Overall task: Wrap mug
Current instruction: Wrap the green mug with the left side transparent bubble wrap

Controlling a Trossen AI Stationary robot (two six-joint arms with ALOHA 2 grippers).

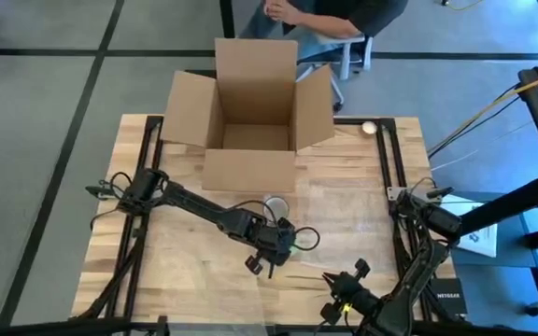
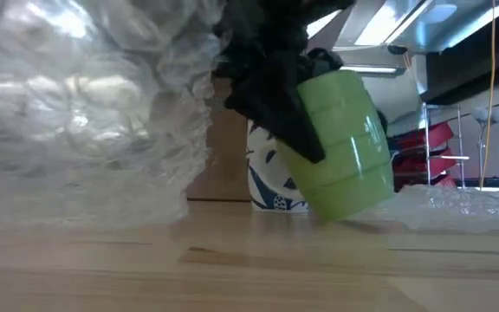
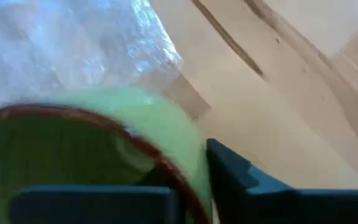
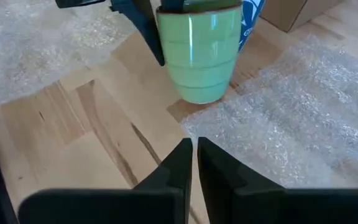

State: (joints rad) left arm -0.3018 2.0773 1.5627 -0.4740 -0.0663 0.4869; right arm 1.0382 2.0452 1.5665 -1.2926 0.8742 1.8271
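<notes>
While the left claw (image 1: 271, 245) gripped the green mug (image 2: 343, 143) by its rim, one finger inside and one outside, the mug hung tilted with its base corner just touching the table (image 1: 185, 280) near the middle of the front half. A patterned white-and-blue cup (image 2: 271, 186) stood just behind it, toward the open cardboard box (image 1: 250, 103) at the table's back edge. Sheets of bubble wrap (image 4: 303, 118) lay on both sides of the mug, one edge reaching right beside its base. The right claw (image 4: 191, 155) waited near the table's front edge, its fingers pressed almost together and empty, pointing at the mug.

The risk, as I judged it, lay in that rim grip: a pinch on a smooth glazed wall might slip, and the tilted mug could roll off the wrap or knock the cup behind. Whether the base sat on the wrap or on bare wood was hard to tell; if it missed the sheet, folding would fail.
</notes>
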